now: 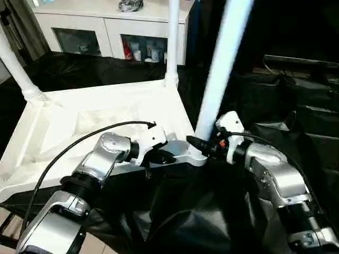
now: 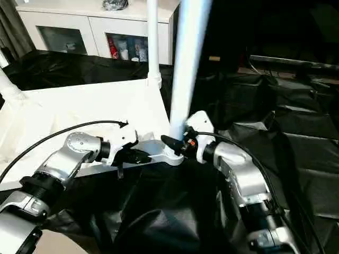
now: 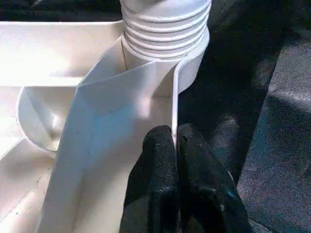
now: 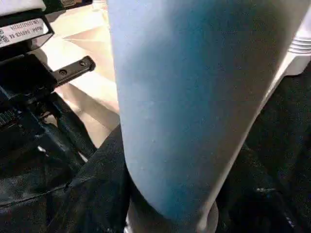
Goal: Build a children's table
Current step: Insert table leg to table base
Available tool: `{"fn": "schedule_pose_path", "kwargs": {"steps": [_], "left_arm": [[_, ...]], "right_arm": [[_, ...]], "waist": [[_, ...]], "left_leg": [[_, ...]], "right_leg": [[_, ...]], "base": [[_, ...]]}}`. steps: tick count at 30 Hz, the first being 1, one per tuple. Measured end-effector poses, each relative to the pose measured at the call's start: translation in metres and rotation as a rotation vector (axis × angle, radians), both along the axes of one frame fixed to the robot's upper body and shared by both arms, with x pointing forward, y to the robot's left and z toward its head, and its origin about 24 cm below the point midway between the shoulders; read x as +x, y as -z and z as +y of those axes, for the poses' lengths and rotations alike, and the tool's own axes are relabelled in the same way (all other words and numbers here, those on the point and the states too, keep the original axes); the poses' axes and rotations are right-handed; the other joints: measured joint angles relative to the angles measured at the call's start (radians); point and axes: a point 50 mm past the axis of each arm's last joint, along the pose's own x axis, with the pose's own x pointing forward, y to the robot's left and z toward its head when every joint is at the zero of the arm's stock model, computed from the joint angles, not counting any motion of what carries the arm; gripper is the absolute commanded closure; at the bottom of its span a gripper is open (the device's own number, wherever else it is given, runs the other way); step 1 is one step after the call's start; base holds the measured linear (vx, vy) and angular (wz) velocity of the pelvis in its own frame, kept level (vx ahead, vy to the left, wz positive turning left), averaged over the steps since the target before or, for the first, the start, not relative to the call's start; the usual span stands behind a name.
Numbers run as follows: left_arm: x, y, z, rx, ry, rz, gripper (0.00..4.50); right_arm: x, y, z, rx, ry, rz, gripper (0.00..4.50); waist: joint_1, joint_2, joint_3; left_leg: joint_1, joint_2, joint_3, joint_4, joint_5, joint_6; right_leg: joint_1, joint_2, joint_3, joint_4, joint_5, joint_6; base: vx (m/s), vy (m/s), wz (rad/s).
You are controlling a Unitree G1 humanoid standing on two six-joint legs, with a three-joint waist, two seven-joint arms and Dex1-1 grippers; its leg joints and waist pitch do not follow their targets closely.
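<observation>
Scene is lit unevenly: the white table top [image 1: 79,127] is overexposed, detail in its ribs washed out. The black sheet [image 1: 275,111] is rendered very dark, folds barely separated. The nearest leg [image 1: 222,63] is tinted bluish and blurred; in the right wrist view it is seen soft and out of focus. Glare is noted on the silver forearms.

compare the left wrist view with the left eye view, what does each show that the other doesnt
Left wrist view alone: the left gripper shut on the thin white plastic rim of the upturned tabletop, and the ribbed threaded end of the near leg. Left eye view alone: two farther white tube legs standing in sockets, the white cabinet, the right gripper. Shared: the near corner socket on black sheeting.
</observation>
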Motion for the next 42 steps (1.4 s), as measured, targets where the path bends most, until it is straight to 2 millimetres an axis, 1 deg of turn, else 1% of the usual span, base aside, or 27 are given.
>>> {"fn": "schedule_pose_path", "kwargs": {"steps": [5, 9, 11, 13, 15, 18, 25, 28, 30, 32, 36, 38, 42], "left_arm": [[-0.001, -0.001, 0.0, 0.0, 0.002, -0.002, 4.5], [-0.002, -0.003, 0.001, 0.002, 0.013, -0.01, 4.5], [-0.004, -0.005, 0.003, 0.006, 0.024, -0.02, 4.5], [-0.006, -0.006, 0.004, 0.007, 0.031, -0.022, 4.5], [-0.01, -0.009, 0.006, 0.007, 0.051, -0.025, 4.5], [-0.012, -0.014, 0.008, 0.014, 0.07, -0.029, 4.5], [-0.013, -0.02, 0.011, 0.027, 0.077, -0.039, 4.5], [-0.014, -0.02, 0.01, 0.019, 0.049, -0.035, 4.5], [-0.013, -0.019, 0.009, 0.014, 0.022, -0.029, 4.5], [-0.011, -0.02, 0.008, 0.008, -0.035, -0.021, 4.5], [-0.005, -0.023, 0.001, 0.012, -0.122, -0.027, 4.5], [0.0, -0.025, -0.008, 0.019, -0.18, -0.029, 4.5], [0.009, -0.028, -0.024, 0.022, -0.299, -0.024, 4.5]], "right_arm": [[0.001, 0.0, -0.001, 0.005, -0.02, 0.0, 2.61], [0.003, 0.0, -0.001, 0.023, -0.064, -0.002, 2.61], [0.003, -0.001, -0.001, 0.029, -0.09, -0.011, 2.61], [0.002, -0.002, 0.0, 0.036, -0.11, -0.017, 2.61], [0.001, -0.003, -0.002, 0.039, -0.159, -0.028, 2.61], [0.001, -0.006, -0.003, 0.043, -0.206, -0.038, 2.61], [0.004, -0.011, -0.003, 0.037, -0.278, -0.055, 2.61], [0.005, -0.011, -0.001, 0.045, -0.28, -0.056, 2.61], [0.006, -0.01, 0.001, 0.051, -0.252, -0.058, 2.61], [0.01, -0.008, 0.004, 0.074, -0.178, -0.065, 2.61], [0.019, -0.007, 0.006, 0.093, -0.044, -0.077, 2.61], [0.024, -0.006, 0.011, 0.112, 0.055, -0.081, 2.61], [0.039, -0.009, 0.02, 0.117, 0.237, -0.092, 2.61]], "waist": [[-0.002, -0.001, 0.001], [-0.005, -0.005, 0.005], [-0.008, -0.011, 0.01], [-0.009, -0.014, 0.012], [-0.015, -0.018, 0.016], [-0.02, -0.025, 0.024], [-0.025, -0.03, 0.037], [-0.025, -0.03, 0.038], [-0.026, -0.031, 0.039], [-0.028, -0.033, 0.04], [-0.033, -0.039, 0.048], [-0.034, -0.038, 0.049], [-0.041, -0.037, 0.049]], "left_leg": [[0.0, 0.0, 0.0, -0.001, 0.0, 0.0], [0.0, 0.0, 0.0, -0.003, 0.0, 0.0], [0.0, 0.0, 0.001, -0.007, 0.0, 0.0], [-0.001, 0.0, 0.001, -0.01, 0.0, 0.0], [-0.001, 0.0, 0.002, -0.016, 0.0, 0.0], [-0.001, -0.001, 0.002, -0.022, 0.0, 0.0], [0.0, -0.001, 0.003, -0.027, 0.0, 0.0], [0.001, -0.001, 0.003, -0.027, 0.0, 0.0], [0.001, -0.001, 0.003, -0.027, 0.001, -0.001], [0.002, -0.001, 0.004, -0.027, 0.001, -0.002], [0.002, -0.001, 0.004, -0.027, 0.002, -0.003], [0.001, -0.001, 0.004, -0.028, 0.002, -0.003], [0.001, -0.001, 0.004, -0.028, 0.002, -0.004]], "right_leg": [[0.0, 0.0, 0.0, -0.001, 0.0, 0.0], [-0.001, 0.0, 0.0, -0.003, 0.0, 0.001], [-0.002, 0.0, 0.0, -0.004, -0.001, 0.001], [-0.002, 0.001, 0.0, -0.008, -0.001, 0.001], [-0.002, 0.001, 0.0, -0.012, 0.002, -0.003], [-0.003, 0.002, 0.0, -0.016, 0.001, -0.003], [-0.004, 0.002, 0.0, -0.017, -0.001, -0.004], [-0.004, 0.002, 0.0, -0.017, -0.001, -0.004], [-0.004, 0.002, 0.0, -0.017, -0.002, -0.004], [-0.004, 0.002, 0.0, -0.017, -0.004, 0.0], [-0.005, 0.002, 0.0, -0.019, -0.004, 0.001], [-0.005, 0.002, 0.0, -0.023, -0.004, 0.001], [-0.005, 0.002, 0.0, -0.03, -0.003, -0.001]], "base": [[0.0, 0.0, 0.0], [0.0, 0.0, 0.0], [0.0, 0.0, 0.0], [0.0, 0.0, 0.0], [0.0, 0.0, 0.0], [0.0, 0.0, 0.0], [0.0, 0.0, 0.0], [0.0, 0.0, 0.0], [0.0, 0.0, 0.0], [0.0, 0.0, 0.0], [0.0, 0.0, 0.0], [0.0, 0.0, 0.0], [0.0, 0.0, 0.0]]}}
